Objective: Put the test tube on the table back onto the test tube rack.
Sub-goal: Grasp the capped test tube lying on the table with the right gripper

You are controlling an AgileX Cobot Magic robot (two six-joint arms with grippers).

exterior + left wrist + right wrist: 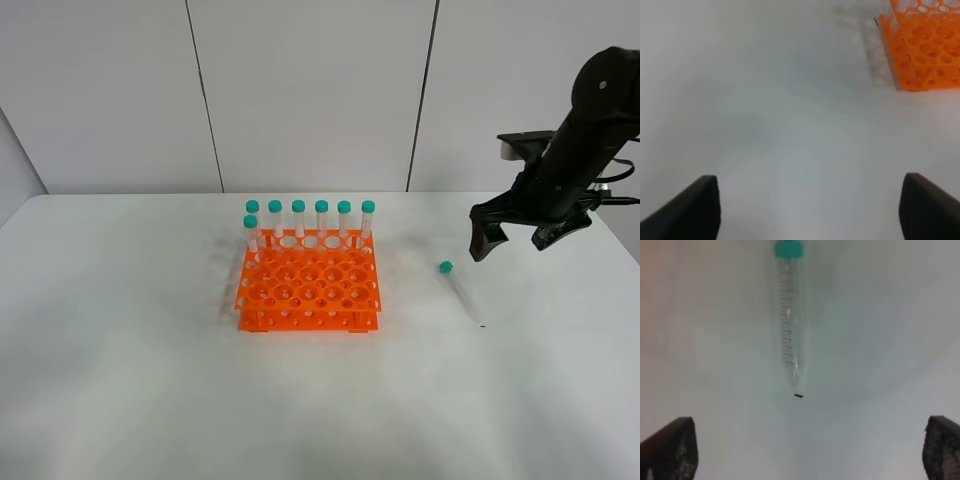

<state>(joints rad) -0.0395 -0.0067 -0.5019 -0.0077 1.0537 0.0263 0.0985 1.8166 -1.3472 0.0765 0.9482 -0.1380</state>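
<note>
A clear test tube (460,290) with a teal cap lies flat on the white table (120,380), right of the orange test tube rack (308,285). The right wrist view shows the test tube (789,320) lengthwise, its pointed tip nearest the camera. My right gripper (515,238) hangs open above the table, up and to the right of the tube, empty; its fingertips (670,450) frame that view. My left gripper (810,210) is open and empty over bare table, with the rack (922,50) ahead of it. The left arm is out of the high view.
Several teal-capped tubes (310,220) stand upright in the rack's back row, one more at the left of the second row. A small dark speck (798,395) lies on the table just off the tube's tip. A white wall stands behind the table.
</note>
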